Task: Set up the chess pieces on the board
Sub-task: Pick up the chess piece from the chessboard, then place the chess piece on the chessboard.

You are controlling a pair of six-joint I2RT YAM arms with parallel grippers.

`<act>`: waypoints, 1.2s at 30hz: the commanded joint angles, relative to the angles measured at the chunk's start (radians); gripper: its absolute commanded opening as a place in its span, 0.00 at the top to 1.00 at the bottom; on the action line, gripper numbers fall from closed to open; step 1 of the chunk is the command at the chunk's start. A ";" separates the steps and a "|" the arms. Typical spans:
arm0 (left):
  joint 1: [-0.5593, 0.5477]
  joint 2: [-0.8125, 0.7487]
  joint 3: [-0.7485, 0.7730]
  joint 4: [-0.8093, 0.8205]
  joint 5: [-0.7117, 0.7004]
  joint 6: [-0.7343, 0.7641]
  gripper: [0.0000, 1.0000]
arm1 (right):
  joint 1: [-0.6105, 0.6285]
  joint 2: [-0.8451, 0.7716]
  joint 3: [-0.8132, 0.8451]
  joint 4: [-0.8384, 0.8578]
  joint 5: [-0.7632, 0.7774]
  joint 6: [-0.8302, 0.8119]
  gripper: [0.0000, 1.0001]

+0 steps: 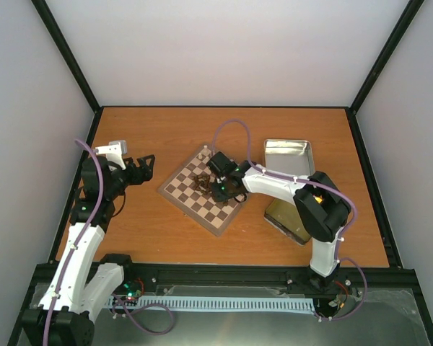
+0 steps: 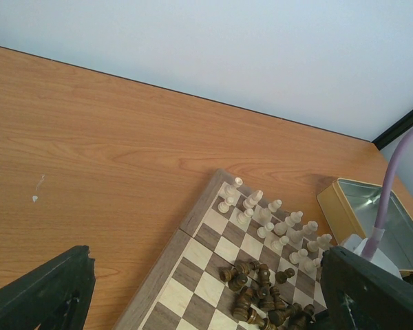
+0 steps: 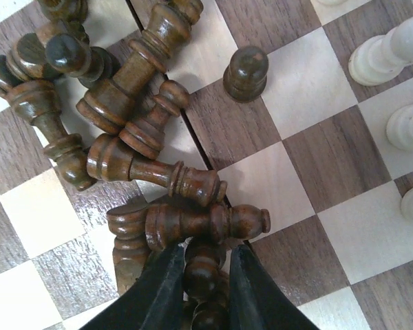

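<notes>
The right gripper [image 3: 206, 253] is pinching one dark piece [image 3: 201, 269] at the edge of the pile [image 3: 131, 103], which is lying tumbled near the middle of the board [image 1: 191, 205]. Its fingers are pressing in on both sides of the piece, so I am reading this as the grasp stage of a single pick. I cannot tell which kind of piece it is. A toppled neighbour [image 3: 206, 221] is lying crosswise just past the fingertips, touching or nearly touching them. The light pieces [image 2: 272, 223] are standing in two rows along one edge. The left gripper [image 1: 146, 167] is hanging wide open and empty over the desk [image 1: 144, 231], left of the board. The next move is calling for a straight lift, so the neighbour is not dragged along. The piece then needs setting upright on a free square by the opposite edge.
</notes>
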 commanded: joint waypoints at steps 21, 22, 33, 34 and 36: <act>-0.005 -0.014 0.000 0.030 -0.006 0.030 0.09 | 0.011 -0.117 0.014 0.061 0.034 0.020 0.89; -0.005 -0.014 0.000 0.030 -0.006 0.030 0.09 | 0.011 -0.114 0.014 0.064 0.033 0.019 0.89; -0.005 -0.015 0.002 0.028 -0.014 0.028 0.09 | 0.065 -0.036 0.098 0.054 -0.024 -0.015 0.89; -0.006 -0.014 0.001 0.028 -0.014 0.028 0.09 | 0.074 -0.025 0.110 0.051 -0.025 -0.017 0.89; -0.006 -0.016 0.003 0.026 -0.021 0.027 0.09 | 0.090 -0.004 0.125 0.051 -0.030 -0.018 0.89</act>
